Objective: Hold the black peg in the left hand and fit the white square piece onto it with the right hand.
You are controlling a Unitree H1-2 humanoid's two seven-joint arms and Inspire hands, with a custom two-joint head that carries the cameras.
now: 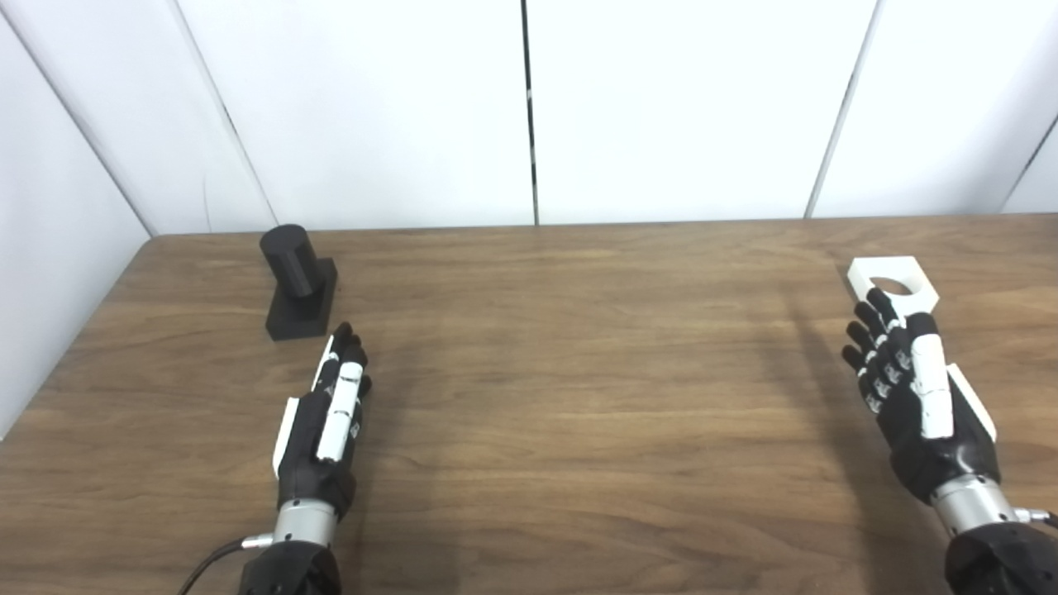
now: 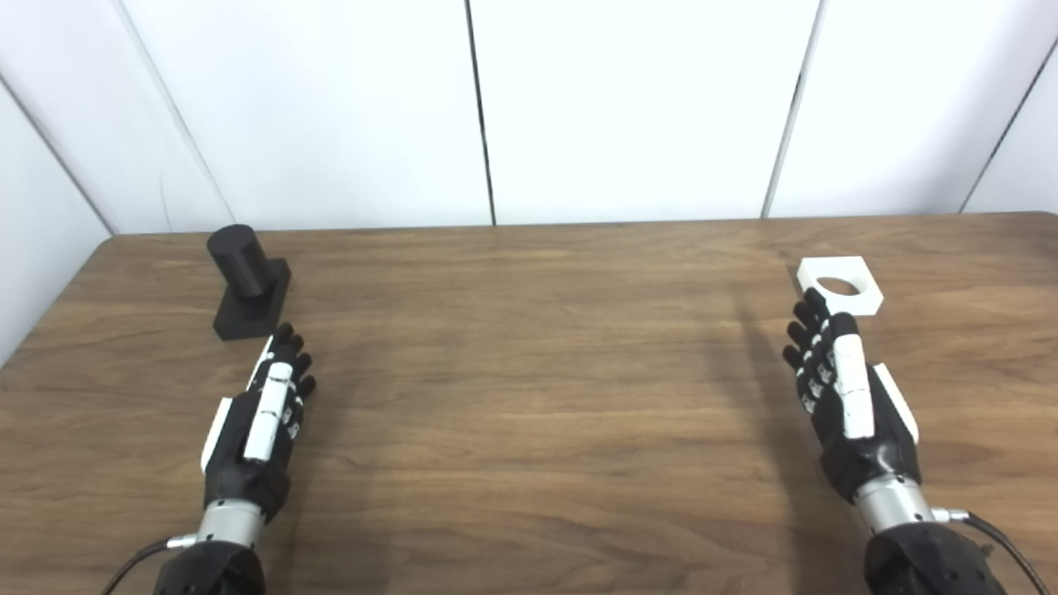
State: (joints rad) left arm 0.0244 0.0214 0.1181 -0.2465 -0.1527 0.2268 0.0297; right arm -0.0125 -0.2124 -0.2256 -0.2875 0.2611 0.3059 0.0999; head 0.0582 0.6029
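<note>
The black peg (image 1: 291, 263) is a round post on a square black base (image 1: 304, 312), standing at the table's far left. My left hand (image 1: 325, 421) is open and empty, fingers stretched out just short of the base. The white square piece (image 1: 891, 284), with a round hole through it, lies flat at the far right. My right hand (image 1: 913, 392) is open and empty, its fingertips (image 1: 878, 310) at the piece's near edge; whether they touch it I cannot tell. Both also show in the right eye view: the peg (image 2: 238, 259) and the piece (image 2: 839, 286).
The wooden table (image 1: 562, 388) runs to white wall panels at the back. Its left edge (image 1: 74, 330) slants close to the peg. A cable (image 1: 207, 566) trails from my left wrist at the bottom edge.
</note>
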